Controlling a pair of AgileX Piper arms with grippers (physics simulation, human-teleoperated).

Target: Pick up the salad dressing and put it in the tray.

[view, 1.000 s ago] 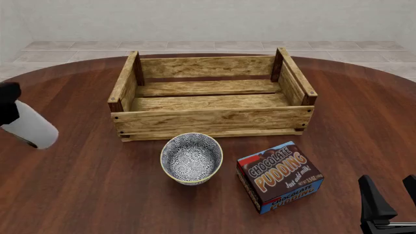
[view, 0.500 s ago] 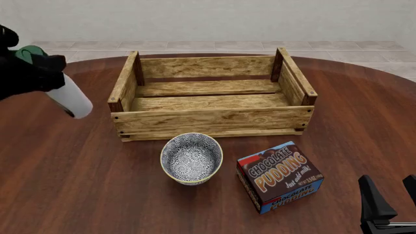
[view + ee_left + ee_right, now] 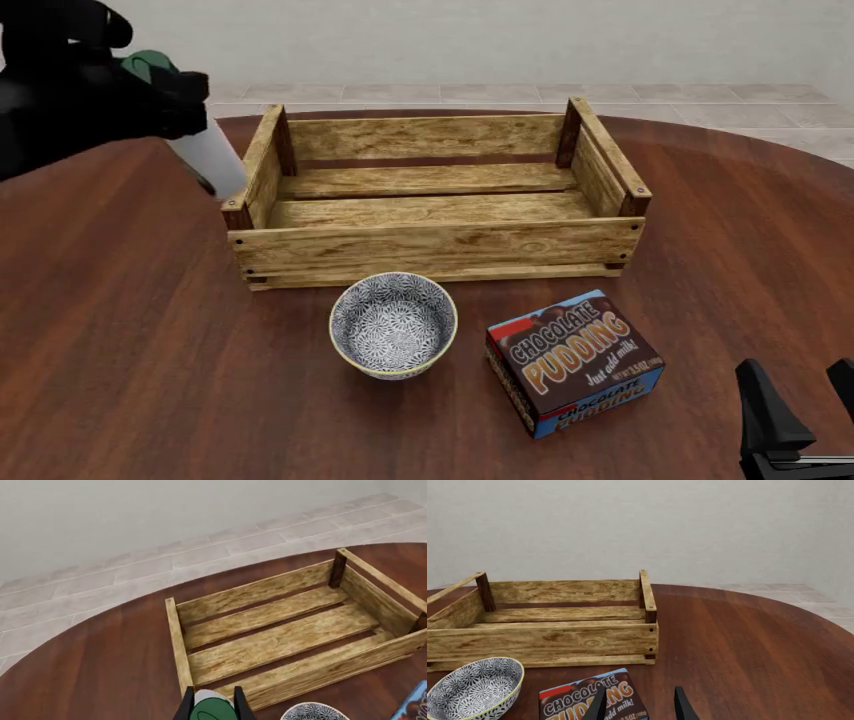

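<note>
Left gripper clamped on salad dressing near cap, bottle airborne just outside tray left wall; risk: bottom clips rim w/ low carry, twists/slips; right gripper parted, empty.

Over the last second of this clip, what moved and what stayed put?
The left claw, shut on the salad dressing, carried it up and rightward from the table's left edge to just beside the tray's left wall; the bottle is not inside yet. The bowl, pudding box and right claw stayed where they were.
</note>
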